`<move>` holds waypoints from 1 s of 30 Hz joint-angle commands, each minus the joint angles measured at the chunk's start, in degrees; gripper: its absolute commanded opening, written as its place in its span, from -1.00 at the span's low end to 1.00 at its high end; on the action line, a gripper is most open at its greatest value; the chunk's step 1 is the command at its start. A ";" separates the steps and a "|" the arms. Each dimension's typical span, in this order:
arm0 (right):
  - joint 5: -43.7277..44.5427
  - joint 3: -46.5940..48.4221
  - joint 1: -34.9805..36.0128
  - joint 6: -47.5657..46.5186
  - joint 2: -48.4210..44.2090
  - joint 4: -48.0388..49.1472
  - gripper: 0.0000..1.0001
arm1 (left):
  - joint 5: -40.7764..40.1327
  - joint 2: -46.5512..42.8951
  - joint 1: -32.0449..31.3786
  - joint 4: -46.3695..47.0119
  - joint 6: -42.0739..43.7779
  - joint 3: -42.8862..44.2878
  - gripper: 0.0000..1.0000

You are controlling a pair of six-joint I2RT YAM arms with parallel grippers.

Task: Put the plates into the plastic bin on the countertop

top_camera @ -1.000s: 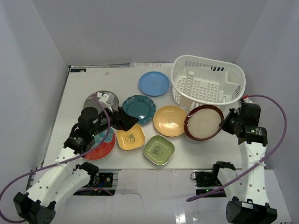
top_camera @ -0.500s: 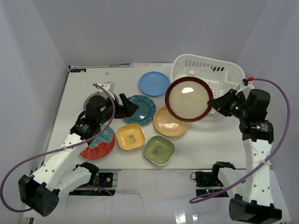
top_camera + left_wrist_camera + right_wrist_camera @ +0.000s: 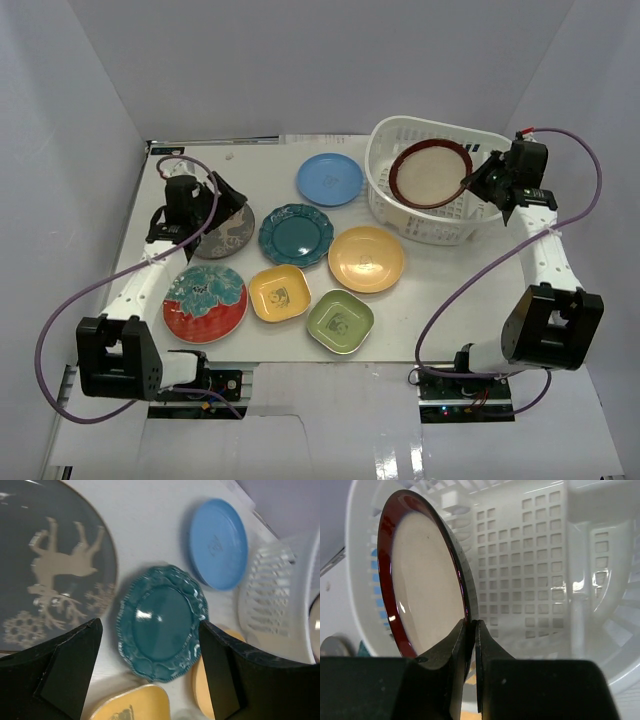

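Right hand (image 3: 471,625): pinches the rim of the maroon-rimmed plate (image 3: 425,580); the plate is tilted on edge over the inside of the basket (image 3: 420,222).
Basket: at 2 o'clock on the bench (image 3: 200,165).
Left hand (image 3: 150,627): fingers spread, nothing between them, over the grey plate (image 3: 228,232) at 10 o'clock.
On the bench: blue plate (image 3: 329,178) at 12 o'clock; teal plate (image 3: 295,233) and orange plate (image 3: 366,258) near the middle; red plate (image 3: 205,302), yellow plate (image 3: 279,293) and green plate (image 3: 339,321) from 8 to 6 o'clock.

Open countertop (image 3: 470,300) at the near-right corner, right of the green plate (image 3: 340,321) and orange plate (image 3: 366,259), and along the far edge left of the blue plate (image 3: 330,179). Blocked mid-counter and near-left by plates (image 3: 279,293) almost rim to rim. Walled at the far-right corner by the plastic bin (image 3: 425,225), maroon-rimmed plate (image 3: 430,173) and right gripper (image 3: 470,183) in its mouth.
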 commanded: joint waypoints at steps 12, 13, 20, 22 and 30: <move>8.00 -6.91 0.06 -0.60 4.87 19.32 -0.85 | -5.10 3.86 20.11 0.45 -0.31 -2.70 0.72; 8.53 -7.52 0.06 -0.60 4.87 19.23 -0.85 | -7.62 4.03 20.46 0.71 0.22 -3.05 0.71; 6.78 -10.08 0.06 0.10 2.59 19.06 -0.06 | -7.30 10.78 23.28 0.98 4.44 -3.41 0.66; 5.81 -10.17 0.06 0.27 1.80 18.97 0.23 | -6.42 12.73 24.07 1.07 5.23 -3.14 0.61; -1.13 -9.99 0.15 0.54 -3.65 18.26 0.67 | 6.31 24.42 30.57 4.66 4.89 -2.70 0.50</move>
